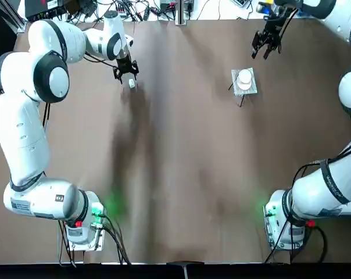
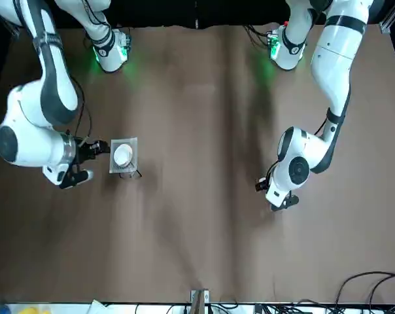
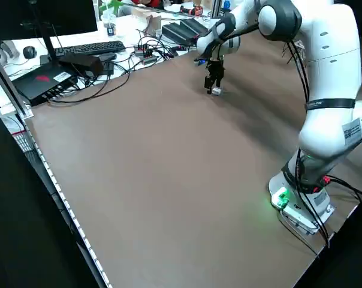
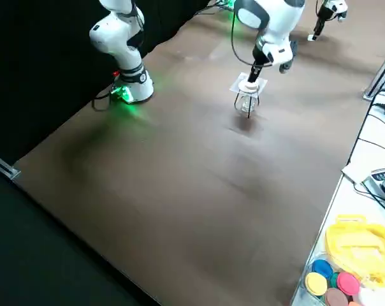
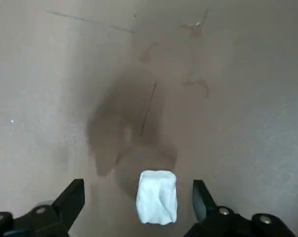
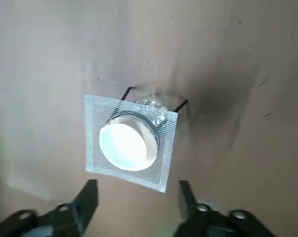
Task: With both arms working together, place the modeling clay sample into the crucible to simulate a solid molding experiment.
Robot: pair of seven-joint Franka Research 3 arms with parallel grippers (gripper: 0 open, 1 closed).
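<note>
Sitting between the left gripper [image 5: 139, 187]'s wide-apart fingers, the white clay lump [image 5: 157, 198] looks longest the way they point. The right gripper [image 6: 138, 185], also wide, is near the white crucible [image 6: 128, 145].

both hands [image 5: 139, 205] [image 6: 138, 205] open, pointing downward

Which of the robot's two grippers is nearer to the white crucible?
The right. The right gripper is open, just beyond the crucible and a little to its right; the left gripper is well off to its left.
</note>
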